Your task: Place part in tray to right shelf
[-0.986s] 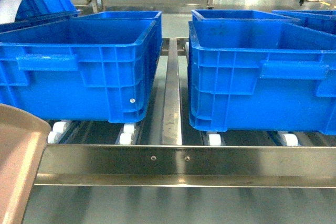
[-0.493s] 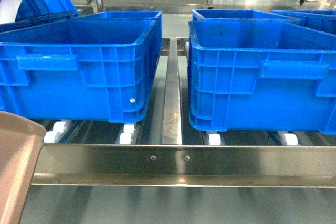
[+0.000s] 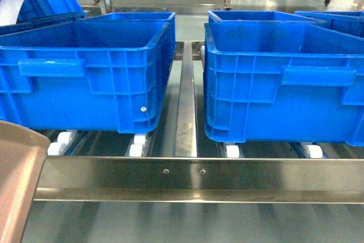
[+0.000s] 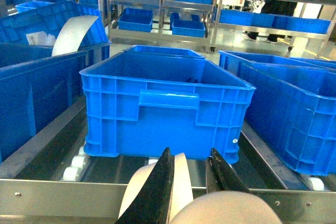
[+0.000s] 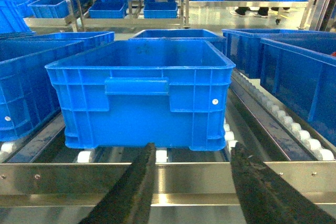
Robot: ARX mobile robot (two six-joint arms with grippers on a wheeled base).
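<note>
The cream tray [image 3: 16, 180] juts into the head view's lower left corner, in front of the steel shelf's front rail [image 3: 199, 177]. In the left wrist view my left gripper [image 4: 190, 153] is shut on the tray [image 4: 181, 182]; a cream strip of it stands between the black fingers [image 4: 160, 192] and its rounded body fills the bottom edge. My right gripper [image 5: 193, 150] stands open in front of the shelf rail [image 5: 189, 179] with nothing between its fingers. The part shows in no view. Neither gripper appears in the head view.
Two large blue crates [image 3: 85, 72] [image 3: 284, 78] sit on the shelf's white rollers [image 3: 136, 146], with a metal divider strip [image 3: 185, 112] between them. More blue crates stand to either side and on racks behind.
The tray has sunk a little lower and to the left in the head view since a second ago. It has held still over the last half second.
</note>
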